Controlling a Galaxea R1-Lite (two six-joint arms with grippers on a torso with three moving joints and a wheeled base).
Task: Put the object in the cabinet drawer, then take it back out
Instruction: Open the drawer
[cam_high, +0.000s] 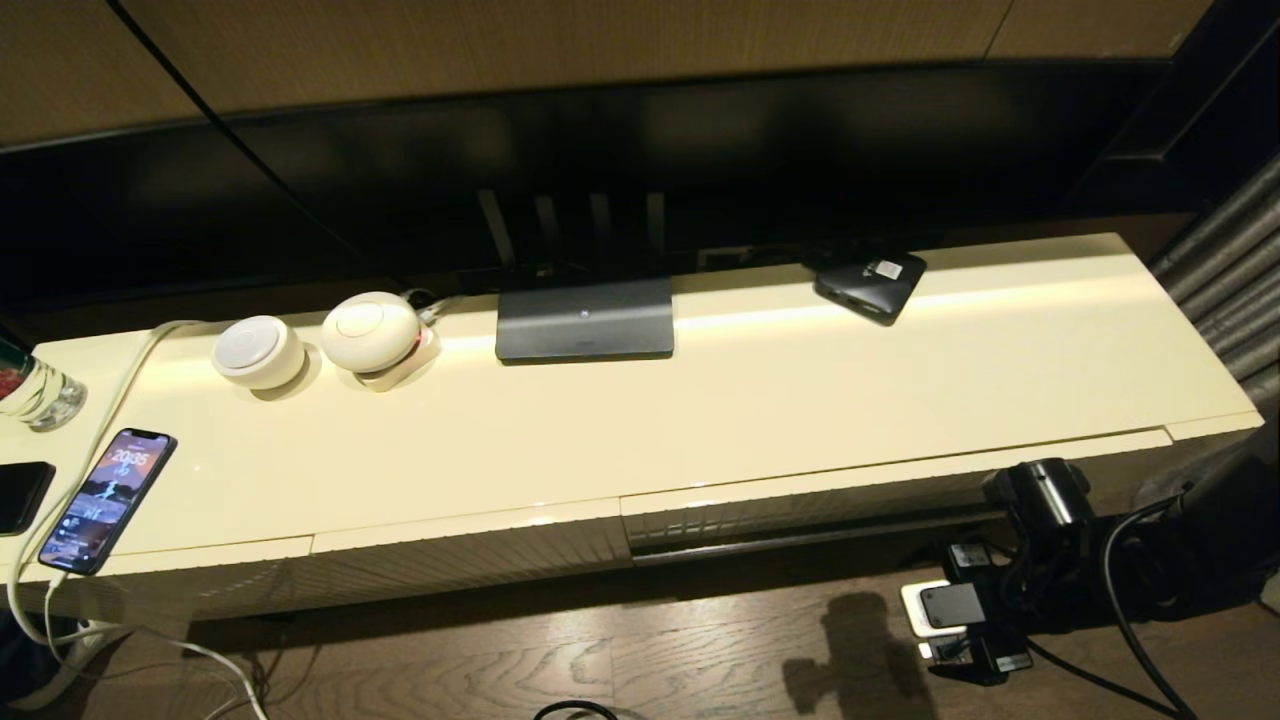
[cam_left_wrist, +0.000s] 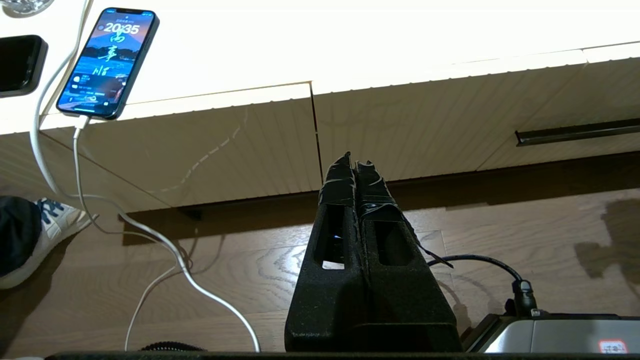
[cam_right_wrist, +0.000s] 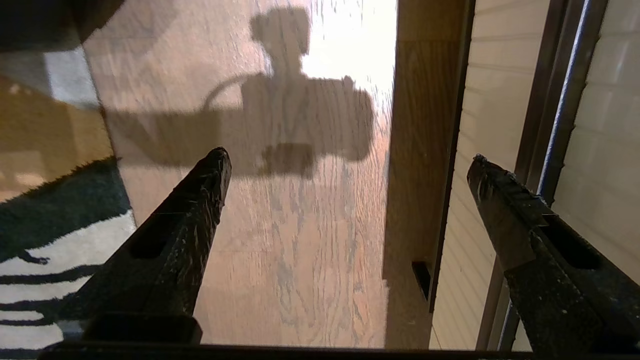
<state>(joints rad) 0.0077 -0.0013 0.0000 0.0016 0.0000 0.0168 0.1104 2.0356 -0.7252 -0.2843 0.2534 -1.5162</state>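
Observation:
The object is out of view. The cabinet drawer shows only its ribbed cream front under the cabinet top, with a dark slot running along it; its inside is hidden. My right arm hangs low at the drawer's right end. The right gripper is open and empty above the wooden floor, one finger close against the ribbed front beside the dark slot. My left gripper is shut and empty, low before the seam between the two ribbed panels.
On the cabinet top lie a lit phone with a white cable, two white round devices, a grey router, a black box and a red-labelled glass bottle. A person's shoe stands at the floor's left.

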